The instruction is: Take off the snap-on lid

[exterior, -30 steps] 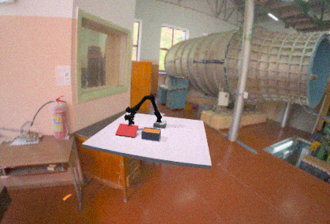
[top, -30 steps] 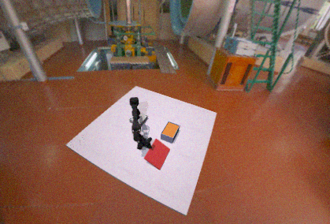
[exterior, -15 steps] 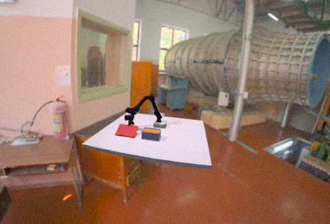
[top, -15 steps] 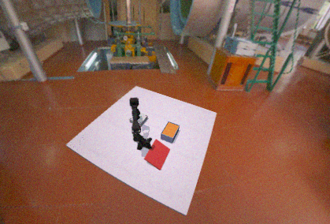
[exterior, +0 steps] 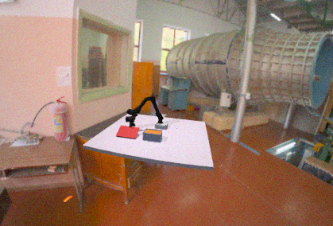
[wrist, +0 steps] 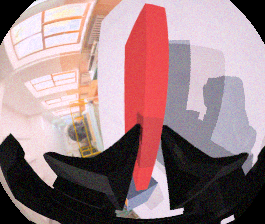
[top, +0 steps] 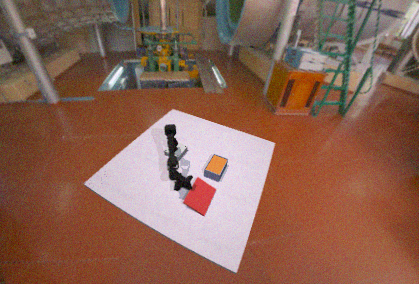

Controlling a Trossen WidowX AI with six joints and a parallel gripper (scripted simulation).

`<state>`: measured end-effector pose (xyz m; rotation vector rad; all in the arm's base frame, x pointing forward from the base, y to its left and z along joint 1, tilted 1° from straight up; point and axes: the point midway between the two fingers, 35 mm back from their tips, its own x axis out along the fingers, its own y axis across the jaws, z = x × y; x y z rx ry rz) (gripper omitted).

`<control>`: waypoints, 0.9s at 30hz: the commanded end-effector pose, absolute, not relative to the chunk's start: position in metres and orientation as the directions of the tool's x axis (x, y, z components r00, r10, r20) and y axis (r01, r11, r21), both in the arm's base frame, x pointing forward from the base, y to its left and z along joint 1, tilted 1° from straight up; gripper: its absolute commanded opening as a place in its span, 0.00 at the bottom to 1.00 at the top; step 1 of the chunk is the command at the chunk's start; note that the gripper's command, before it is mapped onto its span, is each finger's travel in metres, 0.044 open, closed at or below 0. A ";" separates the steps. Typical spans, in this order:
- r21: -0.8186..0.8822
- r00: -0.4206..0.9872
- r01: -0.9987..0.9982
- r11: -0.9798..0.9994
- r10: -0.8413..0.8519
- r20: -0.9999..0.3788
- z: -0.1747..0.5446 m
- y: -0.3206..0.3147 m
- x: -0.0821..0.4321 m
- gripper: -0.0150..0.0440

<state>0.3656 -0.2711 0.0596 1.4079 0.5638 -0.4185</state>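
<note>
The red lid is off the box, with its broad red face up, low over the white table. My gripper is shut on the lid at its edge near the arm. A shadow lies close along the lid in the wrist view; whether its underside touches the table is not clear. The blue-grey storage box stands upright and open beside the lid, with orange showing inside. The lid and box are apart.
A small grey block is by the arm's base, behind the box in the exterior view. The lid lies between the box and the table's front edge in the top view. The arm arches over the table.
</note>
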 end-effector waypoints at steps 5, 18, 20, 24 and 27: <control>0.782 0.781 0.612 0.113 0.065 -0.621 0.039 -0.267 0.365 0.25; 0.783 0.781 0.612 0.113 0.064 -0.621 0.054 -0.272 0.366 0.65; 0.783 0.781 0.612 0.113 0.064 -0.621 0.054 -0.272 0.366 0.72; 0.782 0.781 0.613 0.113 0.064 -0.621 0.052 -0.272 0.361 0.85; 0.782 0.781 0.613 0.113 0.064 -0.622 0.051 -0.273 0.355 0.99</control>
